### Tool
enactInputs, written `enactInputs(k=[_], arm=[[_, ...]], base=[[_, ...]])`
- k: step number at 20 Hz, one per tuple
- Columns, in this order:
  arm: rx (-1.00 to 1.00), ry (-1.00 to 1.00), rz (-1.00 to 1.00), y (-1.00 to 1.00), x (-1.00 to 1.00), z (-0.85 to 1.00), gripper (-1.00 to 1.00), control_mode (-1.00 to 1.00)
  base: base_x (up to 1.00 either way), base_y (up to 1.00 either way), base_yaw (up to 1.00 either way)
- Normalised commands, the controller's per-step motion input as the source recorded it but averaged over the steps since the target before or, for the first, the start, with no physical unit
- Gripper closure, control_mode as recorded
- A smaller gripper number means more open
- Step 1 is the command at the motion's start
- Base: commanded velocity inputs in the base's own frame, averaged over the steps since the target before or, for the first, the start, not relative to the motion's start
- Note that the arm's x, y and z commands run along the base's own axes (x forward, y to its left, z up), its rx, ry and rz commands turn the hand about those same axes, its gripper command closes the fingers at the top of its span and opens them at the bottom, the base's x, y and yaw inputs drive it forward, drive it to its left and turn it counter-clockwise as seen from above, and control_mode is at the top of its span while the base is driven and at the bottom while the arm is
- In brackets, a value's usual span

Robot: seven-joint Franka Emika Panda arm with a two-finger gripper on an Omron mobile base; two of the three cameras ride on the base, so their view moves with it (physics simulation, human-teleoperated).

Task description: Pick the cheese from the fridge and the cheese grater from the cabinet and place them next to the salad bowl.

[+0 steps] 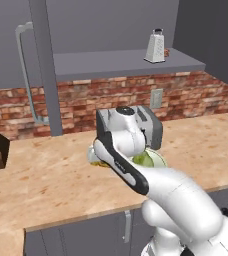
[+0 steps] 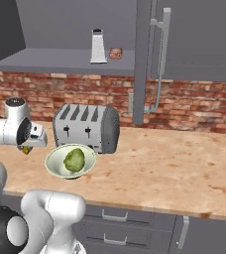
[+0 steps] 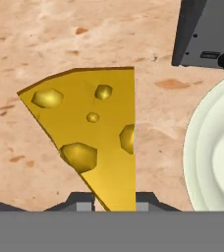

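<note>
1. The gripper (image 3: 115, 201) is clenched on the cheese (image 3: 92, 133): in the hand view the narrow tip of the yellow wedge sits between the two dark finger tips (image 3: 82, 201) at the bottom, and the wide rind end fans away from them.
2. The cheese runs straight out from the claw, its holed face turned to the hand camera, over the tan speckled counter (image 3: 45, 39). Whether its underside touches the counter cannot be told.
3. In the right base view the hand is low at the left, just beside the salad bowl (image 2: 71, 161), with a bit of yellow cheese (image 2: 26, 149) showing under the hand.
4. The salad bowl stands on the counter (image 2: 174, 168), a green leafy lump in its middle, directly in front of the silver four-slot toaster (image 2: 86, 127). In the hand view the bowl's pale rim (image 3: 202, 147) curves along the right edge, near the cheese but apart from it, and the toaster's dark corner (image 3: 202, 34) sits at the top right.
5. In the left base view the arm's upper links cover most of the bowl; only a green-white part (image 1: 148, 159) shows behind the arm.
6. The cheese grater (image 1: 155, 46) stands upright on the grey shelf of the open upper cabinet (image 1: 121, 64), well apart from the claw and above the brick backsplash (image 1: 196, 95). In the right base view a small reddish jar (image 2: 116, 53) sits just beside the grater (image 2: 98, 46).
7. The cabinet's open door (image 2: 143, 59) stands edge-on, with a bent silver bar handle (image 2: 159, 64).
</note>
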Motion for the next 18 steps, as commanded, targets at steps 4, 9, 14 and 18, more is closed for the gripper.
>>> enactInputs(k=[4, 9, 14, 18], arm=[[-0.13, 0.12, -0.07, 0.13, 0.39, -0.40, 1.00, -1.00], [-0.09, 0.05, -0.13, 0.09, 0.43, -0.40, 1.00, -1.00], [-0.04, 0.02, -0.10, 0.09, 0.35, -0.49, 1.00, -1.00], [-0.04, 0.00, -0.02, 0.07, 0.31, -0.40, 1.00, -1.00]], base=[[0.00, 0.00, 0.00], [0.00, 0.00, 0.00], [0.00, 0.00, 0.00], [0.00, 0.00, 0.00]])
